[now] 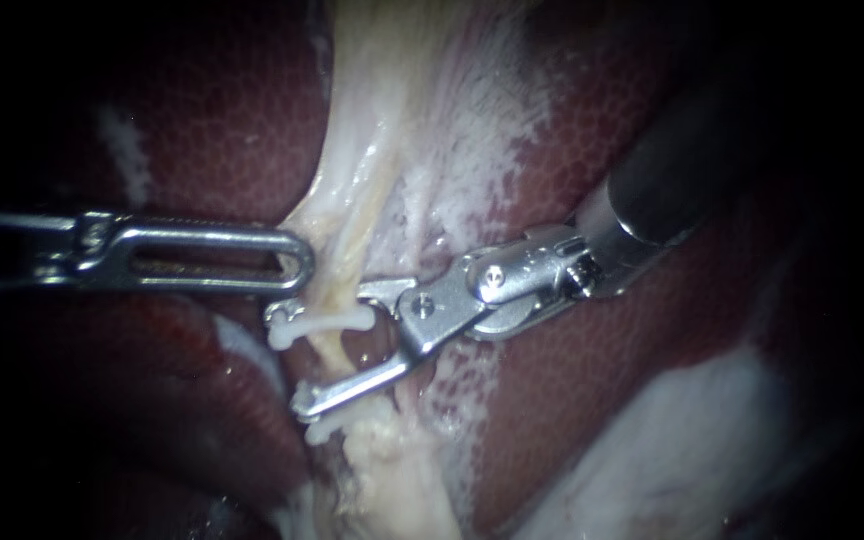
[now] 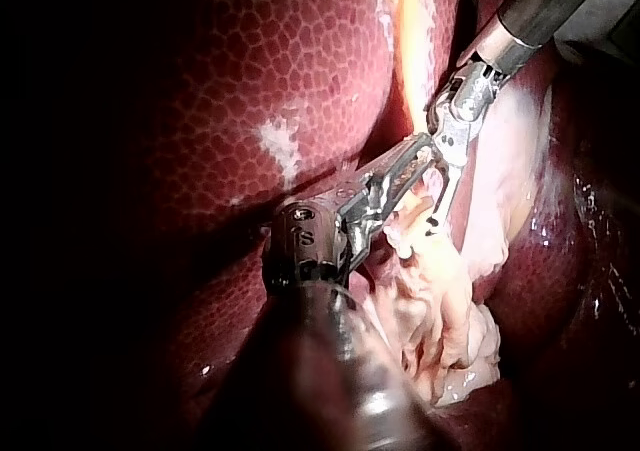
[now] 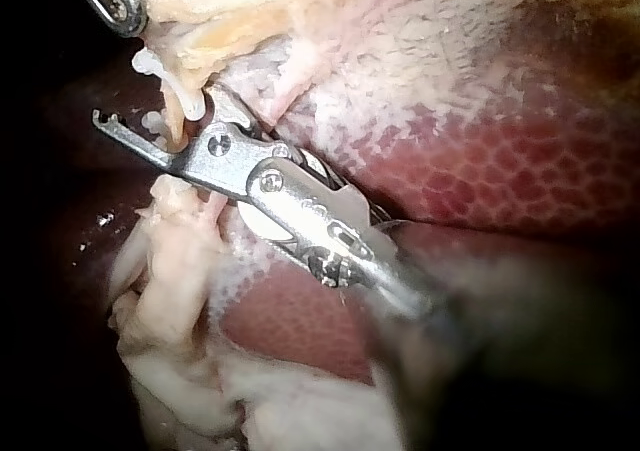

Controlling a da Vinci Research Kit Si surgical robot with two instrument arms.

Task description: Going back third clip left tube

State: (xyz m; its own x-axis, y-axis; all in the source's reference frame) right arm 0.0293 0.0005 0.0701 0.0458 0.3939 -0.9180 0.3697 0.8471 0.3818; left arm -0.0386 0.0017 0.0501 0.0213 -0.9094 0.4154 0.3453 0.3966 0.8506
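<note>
Mottled liver (image 1: 202, 120) backs the tube (image 1: 326, 348), soft, slippery, easily torn, best taken between clips (image 1: 337, 321); the right instrument (image 1: 289, 361) holds its hand wide astride it.

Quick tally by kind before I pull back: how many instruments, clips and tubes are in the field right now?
Instruments: 2, the left instrument and the right instrument
White clips showing: 2, the upper clip and the lower clip
Tube: 1
Total: 5
</note>
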